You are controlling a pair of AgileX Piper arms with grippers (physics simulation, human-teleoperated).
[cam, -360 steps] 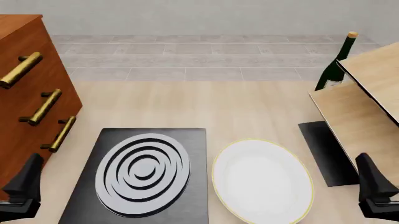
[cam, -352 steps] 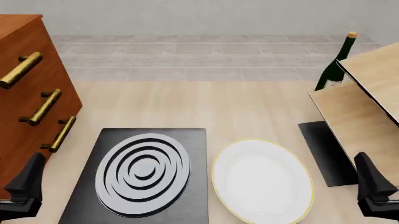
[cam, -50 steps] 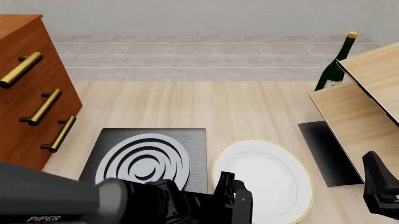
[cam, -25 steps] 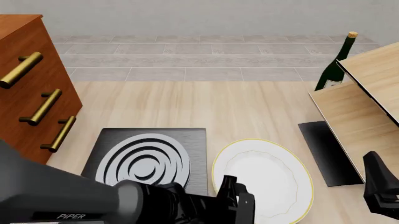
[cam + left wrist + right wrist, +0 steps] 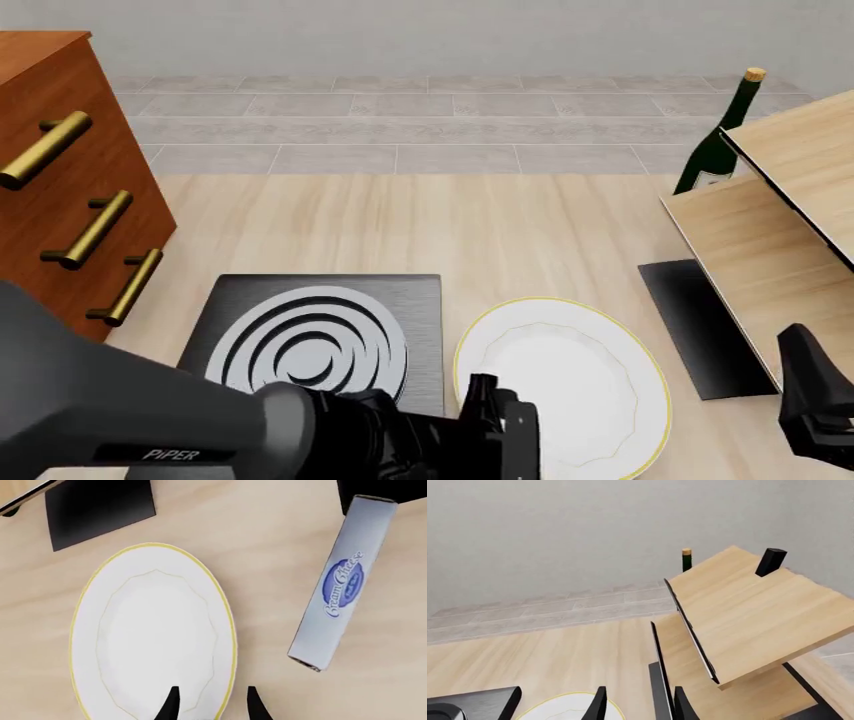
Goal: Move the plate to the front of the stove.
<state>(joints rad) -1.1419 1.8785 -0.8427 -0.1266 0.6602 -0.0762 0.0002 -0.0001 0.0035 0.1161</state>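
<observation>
Now my left gripper [image 5: 497,420] sits at the lower centre of the front view, its jaws parted astride the near-left rim of the plate [image 5: 567,385], which lies just right of the stove [image 5: 314,345]. My right gripper [image 5: 814,405] waits open at lower right.

Wooden dresser [image 5: 60,190] with brass handles [image 5: 100,228] sits far out to my left hand's left. Cream cheese box [image 5: 339,582] lies flat near my left hand. Green wine bottle [image 5: 721,135] stands well ahead of my right hand, beside a tilted wooden shelf [image 5: 781,235]. Plain dark panel [image 5: 701,325] lies under the shelf.
</observation>
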